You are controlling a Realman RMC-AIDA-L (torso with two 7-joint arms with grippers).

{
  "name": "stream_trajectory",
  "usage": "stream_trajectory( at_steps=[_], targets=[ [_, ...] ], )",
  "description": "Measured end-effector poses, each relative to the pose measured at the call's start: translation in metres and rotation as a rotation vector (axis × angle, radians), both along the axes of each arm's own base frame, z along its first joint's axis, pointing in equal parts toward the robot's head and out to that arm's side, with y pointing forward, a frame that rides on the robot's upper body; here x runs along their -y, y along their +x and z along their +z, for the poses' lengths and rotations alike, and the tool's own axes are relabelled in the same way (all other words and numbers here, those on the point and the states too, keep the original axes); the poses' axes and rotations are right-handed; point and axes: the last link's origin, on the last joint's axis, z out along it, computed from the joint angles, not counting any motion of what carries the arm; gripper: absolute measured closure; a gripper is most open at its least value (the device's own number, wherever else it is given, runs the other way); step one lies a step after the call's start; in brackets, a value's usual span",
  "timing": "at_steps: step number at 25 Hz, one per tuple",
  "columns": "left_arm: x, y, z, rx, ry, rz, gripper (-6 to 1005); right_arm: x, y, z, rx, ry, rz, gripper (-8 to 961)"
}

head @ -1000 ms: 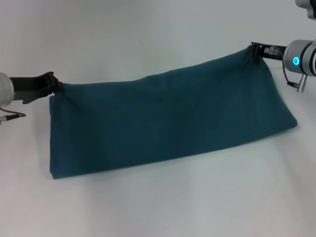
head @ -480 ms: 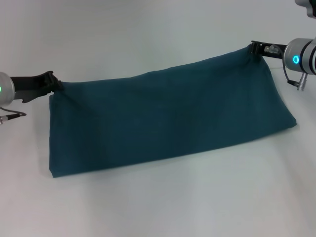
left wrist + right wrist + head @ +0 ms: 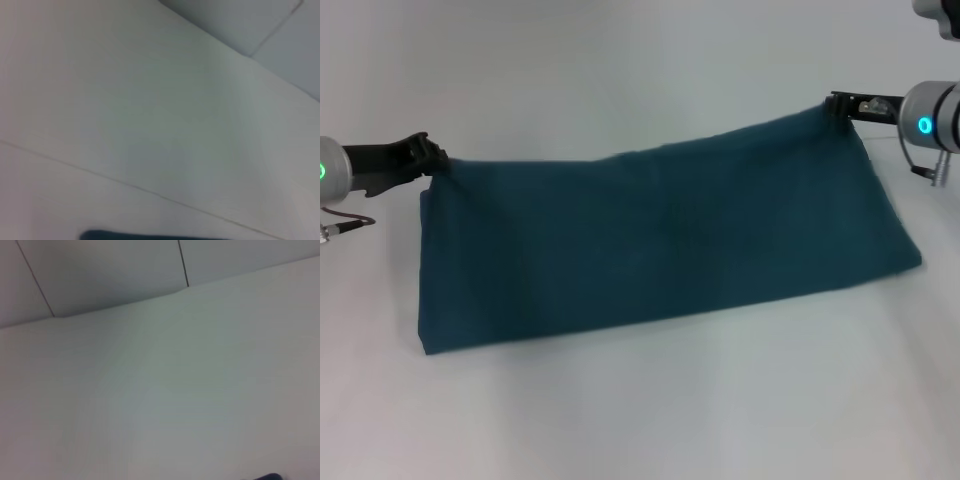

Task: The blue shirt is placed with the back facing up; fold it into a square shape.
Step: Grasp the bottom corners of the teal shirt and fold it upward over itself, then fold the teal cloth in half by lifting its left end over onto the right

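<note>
Stretching between both tools (image 3: 433, 157) (image 3: 836, 103): blue shirt (image 3: 660, 240).

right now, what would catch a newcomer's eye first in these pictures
The blue shirt dominates: a long, dark teal band stretched across the white table, folded over on itself. Next come the two hands pinching its far corners, the left hand at the left end and the right hand at the right end, which sits farther back.
</note>
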Motion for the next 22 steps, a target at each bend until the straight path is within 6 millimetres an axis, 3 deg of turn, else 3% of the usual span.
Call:
stream_trajectory(
  at_steps=[5,7,13,16,18,19,22],
  targets=[
    [0.0,-0.008,0.003,0.012,0.034,0.037,860,-0.003,0.014,0.02,0.007,0.026,-0.037,732],
    [0.001,-0.01,0.004,0.016,0.037,0.045,790,-0.004,0.019,0.031,-0.002,0.041,-0.056,730],
    [0.009,-0.02,0.009,0.036,0.039,0.064,553,0.008,0.03,0.053,-0.094,-0.012,-0.076,481],
    [0.02,-0.022,0.013,0.103,0.02,0.051,407,0.028,0.032,0.057,-0.214,-0.085,-0.06,359],
    [0.03,-0.023,0.016,0.166,0.01,0.036,402,0.05,0.036,0.057,-0.332,-0.138,-0.037,278],
    [0.044,-0.025,0.016,0.252,0.001,0.014,399,0.058,0.036,0.057,-0.382,-0.154,-0.021,287],
    [0.058,-0.031,0.015,0.326,-0.004,0.011,391,0.09,0.047,0.059,-0.541,-0.179,0.043,315]
  ],
)
